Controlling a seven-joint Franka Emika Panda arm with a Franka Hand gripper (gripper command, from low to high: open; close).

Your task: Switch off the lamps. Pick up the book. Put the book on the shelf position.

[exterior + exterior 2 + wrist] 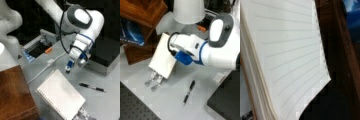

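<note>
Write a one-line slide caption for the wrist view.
Close-up of the book's lined white page beside the reddish-brown wooden shelf position; the gripper does not show.

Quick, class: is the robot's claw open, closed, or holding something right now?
Claw: open; it hangs just above the book, which lies on the table.

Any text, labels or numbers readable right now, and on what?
None can be read.
The book shows only blank ruled lines in the wrist view.
A blue item under the wooden block in a front view has markings too blurred to read.
The pen shows no legible print.
</note>
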